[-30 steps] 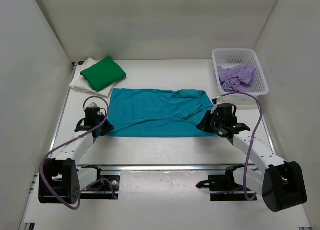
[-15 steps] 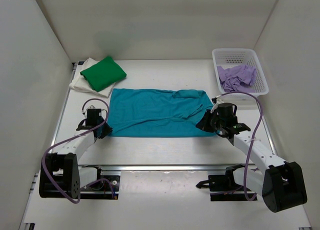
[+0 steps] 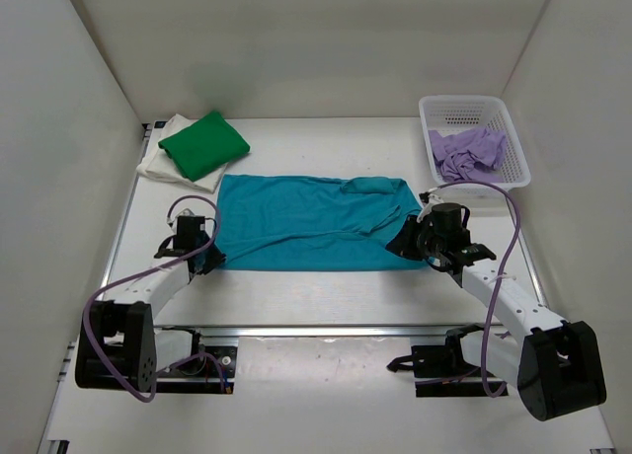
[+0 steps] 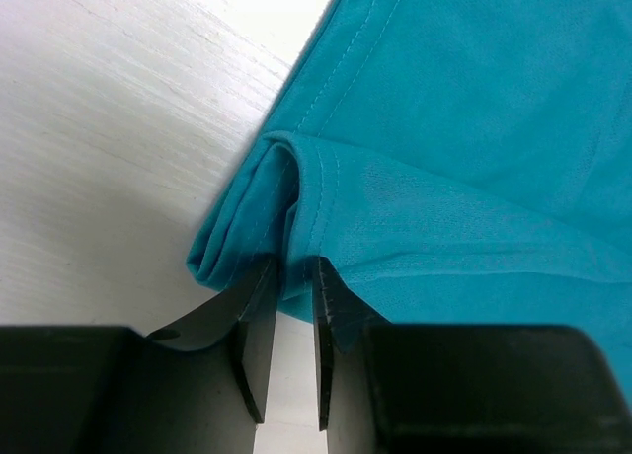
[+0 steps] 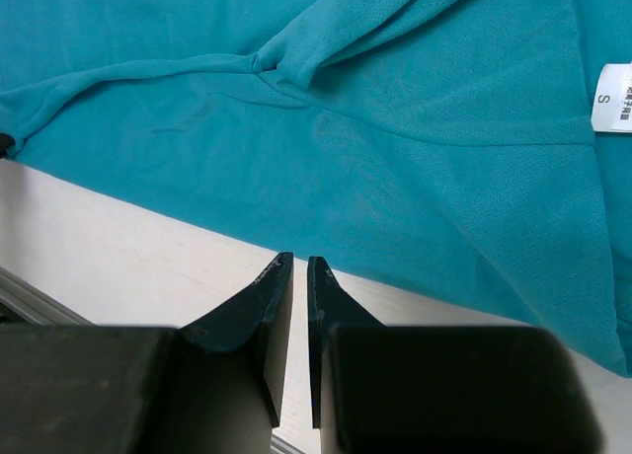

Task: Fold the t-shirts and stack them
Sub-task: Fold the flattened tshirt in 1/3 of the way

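Observation:
The teal t-shirt (image 3: 306, 222) lies spread flat mid-table, partly folded, with a crease ridge near its right end. My left gripper (image 3: 209, 256) is closing on its bunched near-left corner; in the left wrist view the cloth (image 4: 474, 158) sits between the tips of my left gripper (image 4: 292, 266). My right gripper (image 3: 404, 243) is at the shirt's near-right edge. In the right wrist view my right gripper (image 5: 300, 262) is shut and empty over bare table just short of the teal hem (image 5: 296, 79); the white neck label (image 5: 612, 97) shows at right.
A folded green t-shirt (image 3: 202, 143) lies on a cream-white one (image 3: 163, 166) at the back left. A lilac t-shirt (image 3: 466, 153) lies crumpled in the white mesh basket (image 3: 464, 102) at the back right. A metal rail (image 3: 316, 328) crosses the table's near side.
My left gripper has lowered slightly at the shirt's near-left corner. The right gripper has barely moved.

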